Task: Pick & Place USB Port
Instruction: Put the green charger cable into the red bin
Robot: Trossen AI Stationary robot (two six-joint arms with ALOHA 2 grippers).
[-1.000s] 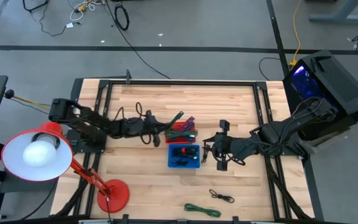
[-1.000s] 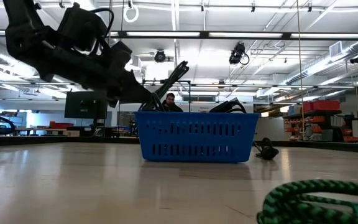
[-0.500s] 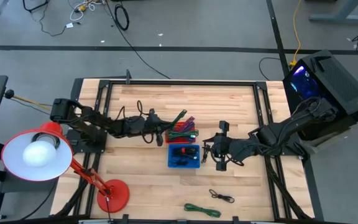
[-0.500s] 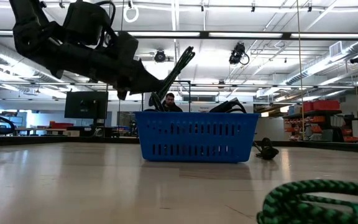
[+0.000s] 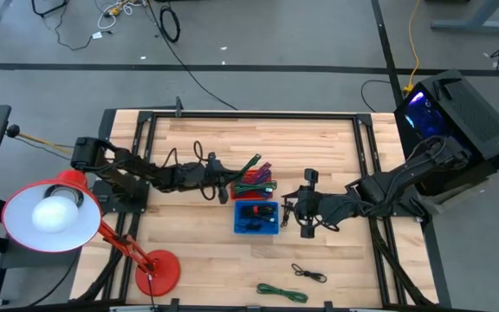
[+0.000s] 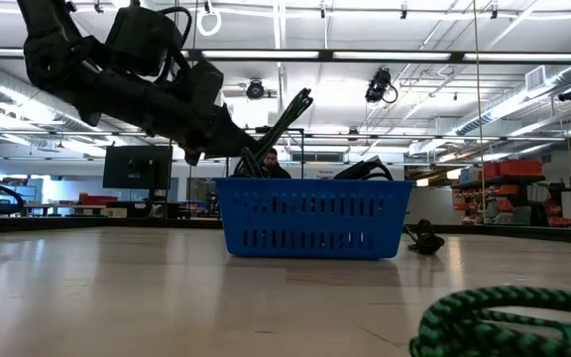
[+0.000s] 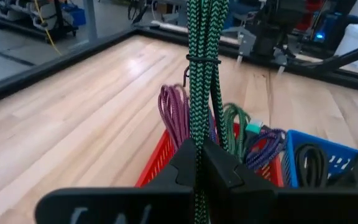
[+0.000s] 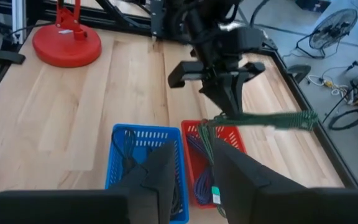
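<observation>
the left gripper (image 7: 199, 163) is clamped on a bundled green braided usb cable (image 7: 202, 74), holding it above the red plastic basket (image 5: 251, 191). the right gripper (image 5: 288, 211), fingers slightly parted, holds nothing beside the blue plastic basket (image 5: 255, 227).

A red desk lamp with a white bulb (image 5: 52, 216) stands at the near left corner of the pale wooden plank worktop (image 5: 197, 260), its round base (image 5: 158, 273) flat on the boards. A black computer tower with purple lights (image 5: 457, 113) sits off the right edge.
</observation>
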